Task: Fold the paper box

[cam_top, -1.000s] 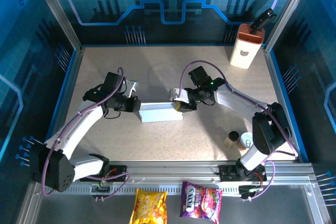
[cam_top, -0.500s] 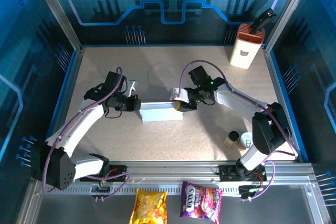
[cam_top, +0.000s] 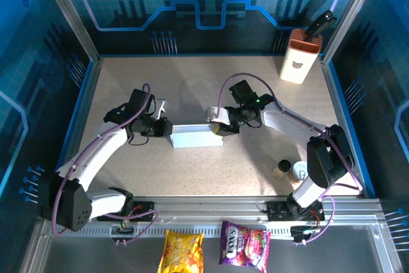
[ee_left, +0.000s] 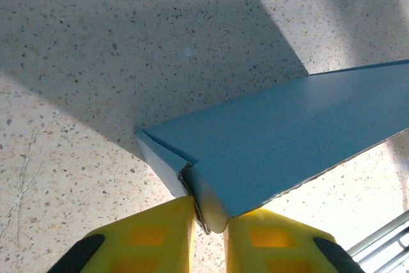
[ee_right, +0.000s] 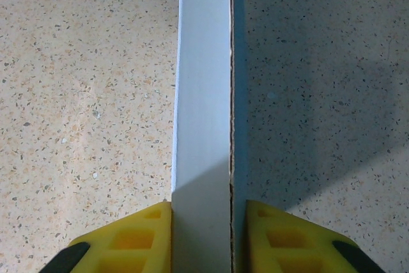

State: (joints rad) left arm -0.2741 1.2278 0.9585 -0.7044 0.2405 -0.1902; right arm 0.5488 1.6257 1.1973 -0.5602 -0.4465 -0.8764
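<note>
On the worktop (cam_top: 192, 87), mid-frame in the top view, lies the paper box (cam_top: 197, 136), one pincer at each end. Wrist views add what that view hides: the right pincer (ee_right: 208, 228) is narrowly closed on an upright wall, the left pincer (ee_left: 209, 225) on a corner fold. Uneven pulling might buckle the thin card or free that corner.

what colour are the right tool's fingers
Yellow fingers, black at the outer edges; clearest in the right wrist view.

Paper box (cam_top: 197, 136) at table (cam_top: 192, 81) centre
</note>
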